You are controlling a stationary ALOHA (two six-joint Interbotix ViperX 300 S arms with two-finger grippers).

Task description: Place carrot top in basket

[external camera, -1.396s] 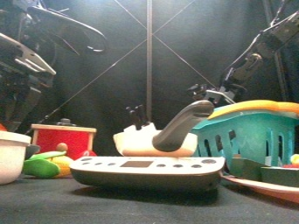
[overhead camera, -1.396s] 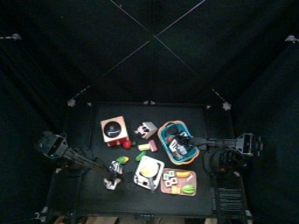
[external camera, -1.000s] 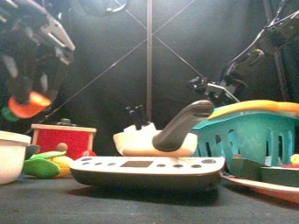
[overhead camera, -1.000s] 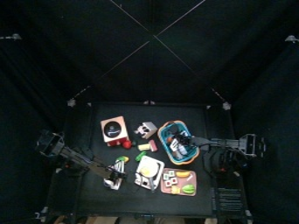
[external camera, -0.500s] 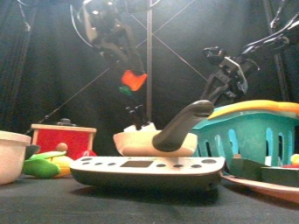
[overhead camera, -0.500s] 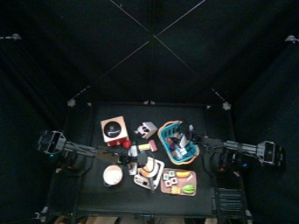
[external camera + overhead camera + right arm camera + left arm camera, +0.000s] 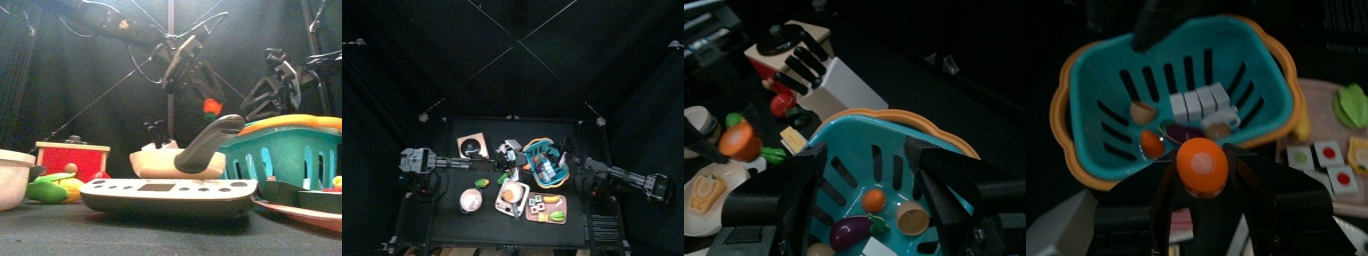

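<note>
Over the crowded black table (image 7: 446, 170) I see my left gripper (image 7: 1201, 172) clamping the carrot top (image 7: 1201, 165) just short of the basket (image 7: 1096, 110) rim, right gripper (image 7: 871, 170) open astride the far edge.

black table (image 7: 446, 200), basket (image 7: 531, 151), pink tray (image 7: 510, 195)

Left gripper (image 7: 1201, 190) raised mid-table, fingers clamped — right gripper (image 7: 869, 172) apparently spread.

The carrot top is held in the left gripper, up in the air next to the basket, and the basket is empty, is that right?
Not quite. The left gripper does hold the carrot top in the air by the basket, but the basket is not empty: the left wrist view shows several small food pieces already lying on its floor.
</note>
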